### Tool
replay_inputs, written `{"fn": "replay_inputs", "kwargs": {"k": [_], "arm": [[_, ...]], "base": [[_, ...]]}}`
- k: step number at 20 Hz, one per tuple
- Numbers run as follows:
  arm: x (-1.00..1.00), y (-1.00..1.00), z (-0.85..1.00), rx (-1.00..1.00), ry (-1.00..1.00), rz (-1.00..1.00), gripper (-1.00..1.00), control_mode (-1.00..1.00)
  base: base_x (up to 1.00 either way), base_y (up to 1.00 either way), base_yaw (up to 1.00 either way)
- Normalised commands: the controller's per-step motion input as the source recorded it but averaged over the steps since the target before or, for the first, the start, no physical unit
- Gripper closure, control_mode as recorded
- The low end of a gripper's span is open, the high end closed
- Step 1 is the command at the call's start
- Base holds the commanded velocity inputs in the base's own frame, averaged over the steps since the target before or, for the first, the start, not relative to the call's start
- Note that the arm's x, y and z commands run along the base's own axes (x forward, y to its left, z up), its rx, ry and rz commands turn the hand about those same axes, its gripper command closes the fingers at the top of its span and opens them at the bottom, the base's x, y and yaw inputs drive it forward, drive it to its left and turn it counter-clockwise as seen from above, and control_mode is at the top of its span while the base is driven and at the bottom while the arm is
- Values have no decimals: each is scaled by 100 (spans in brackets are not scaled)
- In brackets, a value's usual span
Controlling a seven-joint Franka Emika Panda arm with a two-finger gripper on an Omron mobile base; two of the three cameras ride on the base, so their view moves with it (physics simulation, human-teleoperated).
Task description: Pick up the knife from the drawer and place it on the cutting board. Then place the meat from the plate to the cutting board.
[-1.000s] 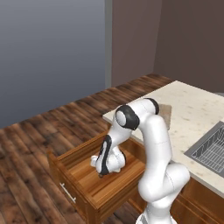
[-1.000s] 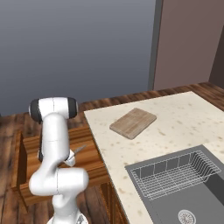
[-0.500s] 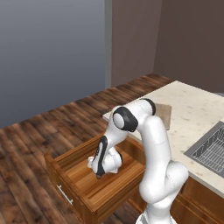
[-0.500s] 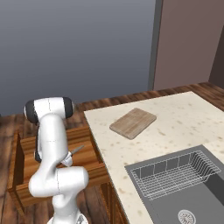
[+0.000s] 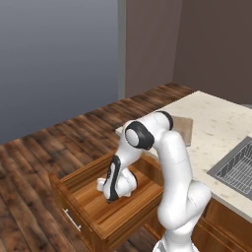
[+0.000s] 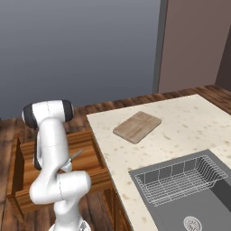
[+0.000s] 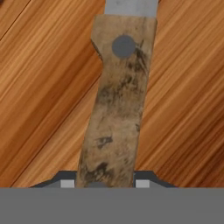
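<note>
The drawer (image 5: 96,212) stands pulled open below the counter's left end, and my arm reaches down into it. The knife (image 7: 117,109) lies on the drawer's wooden floor, its brown handle running up the hand view to the grey blade (image 7: 131,6) at the top. My gripper (image 7: 106,183) is shut on the knife, one fingertip (image 7: 67,183) pressed against each side of the handle's near end. The gripper (image 5: 109,196) sits low inside the drawer. A grey sliver of the blade (image 6: 76,154) pokes out beside my arm. The cutting board (image 6: 136,126) lies bare on the counter. The meat and plate are out of view.
The speckled counter (image 6: 180,135) runs to the right of the drawer (image 6: 88,153), with a sink and wire rack (image 6: 180,185) at its near right. The drawer's walls (image 5: 78,174) close in around the hand. Dark wood floor (image 5: 29,162) lies to the left.
The jaws have closed from wide open onto the knife handle. The hand has sunk a little deeper into the drawer.
</note>
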Motion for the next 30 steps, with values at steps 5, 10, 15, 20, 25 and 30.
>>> {"fn": "replay_inputs", "kwargs": {"k": [5, 10, 15, 20, 25, 30], "arm": [[-14, 4, 8, 0, 0, -1, 100, -100], [-38, -9, 80, 0, 1, -10, 100, -100], [-49, -12, 100, 0, 12, -14, 100, -100], [-55, -3, 100, -1, 13, -11, 100, -100], [-36, -17, 100, -3, 20, -6, 100, -100], [-14, -19, 100, -9, 5, 0, 100, -100]], "base": [[0, 0, 0], [0, 0, 0], [0, 0, 0], [0, 0, 0], [0, 0, 0], [0, 0, 0]]}}
